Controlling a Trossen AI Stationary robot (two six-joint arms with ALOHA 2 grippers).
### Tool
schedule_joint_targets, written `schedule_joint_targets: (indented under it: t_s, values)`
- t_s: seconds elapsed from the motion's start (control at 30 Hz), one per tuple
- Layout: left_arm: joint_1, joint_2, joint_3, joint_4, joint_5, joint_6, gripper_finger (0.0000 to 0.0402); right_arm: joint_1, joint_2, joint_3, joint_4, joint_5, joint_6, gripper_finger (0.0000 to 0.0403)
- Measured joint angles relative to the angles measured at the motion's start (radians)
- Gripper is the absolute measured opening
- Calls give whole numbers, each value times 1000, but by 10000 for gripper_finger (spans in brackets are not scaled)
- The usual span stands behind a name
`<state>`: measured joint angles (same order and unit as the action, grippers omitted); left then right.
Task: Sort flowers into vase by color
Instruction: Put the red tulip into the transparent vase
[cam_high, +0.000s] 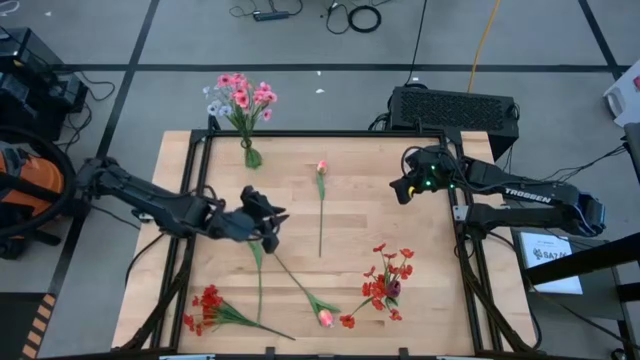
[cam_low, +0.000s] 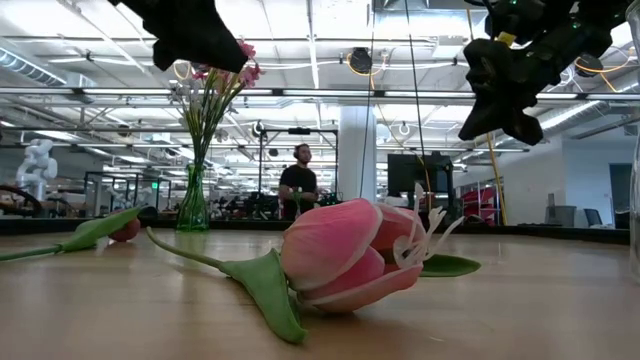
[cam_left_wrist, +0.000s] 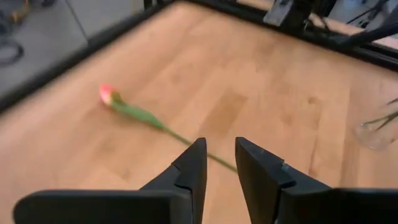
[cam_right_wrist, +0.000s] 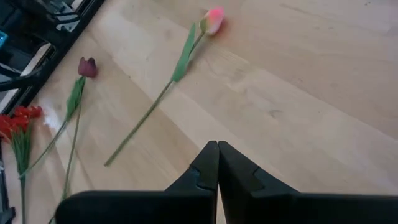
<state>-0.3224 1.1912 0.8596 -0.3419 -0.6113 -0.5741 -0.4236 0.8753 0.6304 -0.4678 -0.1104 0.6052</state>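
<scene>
On the wooden surface (cam_high: 420, 300), the left pincer (cam_high: 262, 222) hovers part-open over a pink tulip's stem (cam_high: 259, 285), which runs toward the near edge. The right pincer (cam_high: 405, 190) waits closed, farther off.

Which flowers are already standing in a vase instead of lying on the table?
The pink and pale bunch in the green vase at the table's far edge, and a red cluster in a clear vase near the front right. Three tulips and the other red cluster lie flat on the wood.

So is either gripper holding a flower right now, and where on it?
No. The left gripper has a gap between its fingers with nothing in it; the right gripper is shut on nothing.
</scene>
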Motion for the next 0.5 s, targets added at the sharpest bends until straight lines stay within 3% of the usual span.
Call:
schedule_joint_targets:
  t_s: [0.2,0.33,0.5]
  values:
    - [-20,99,108,-263,40,-471,71,0,0,0,-2,0,-20,0]
    - [-18,146,134,-424,194,-786,62,0,0,0,-2,0,-32,0]
    - [-19,211,134,-466,393,-1000,60,0,0,0,-2,0,-46,0]
